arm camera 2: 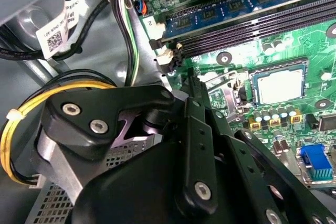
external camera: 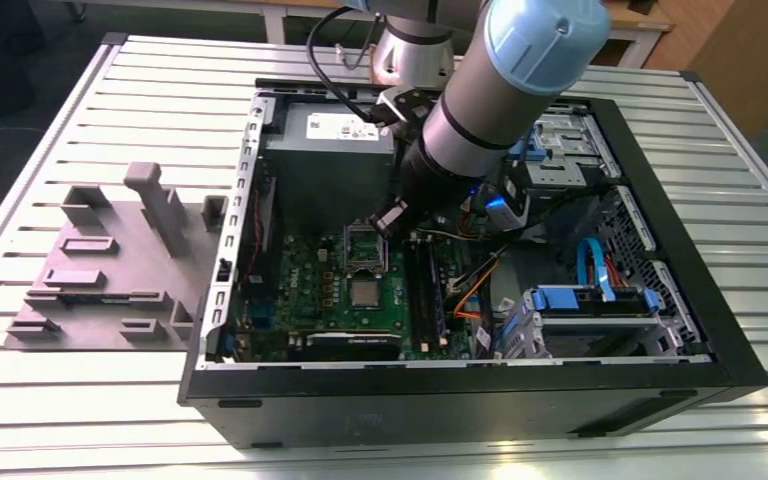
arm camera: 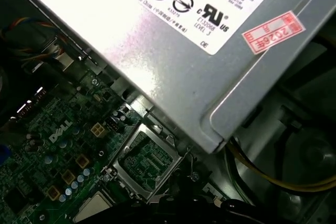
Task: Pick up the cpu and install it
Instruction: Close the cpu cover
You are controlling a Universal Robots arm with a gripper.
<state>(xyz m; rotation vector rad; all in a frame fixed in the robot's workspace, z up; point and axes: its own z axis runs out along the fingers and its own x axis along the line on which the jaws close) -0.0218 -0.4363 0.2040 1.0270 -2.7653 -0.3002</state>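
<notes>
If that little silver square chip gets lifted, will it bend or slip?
Probably stiff: the cpu looks flat and metal-topped. Likely light, being tiny beside the motherboard. Its smooth shiny top may slip.

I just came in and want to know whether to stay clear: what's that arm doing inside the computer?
A robot arm reaches into an open computer case that lies on a slatted table. Its gripper hangs low over the green motherboard, close to the metal socket frame. The cpu lies flat on the board beside that frame. It is apart from the gripper, so it is not being held at this moment.
</notes>
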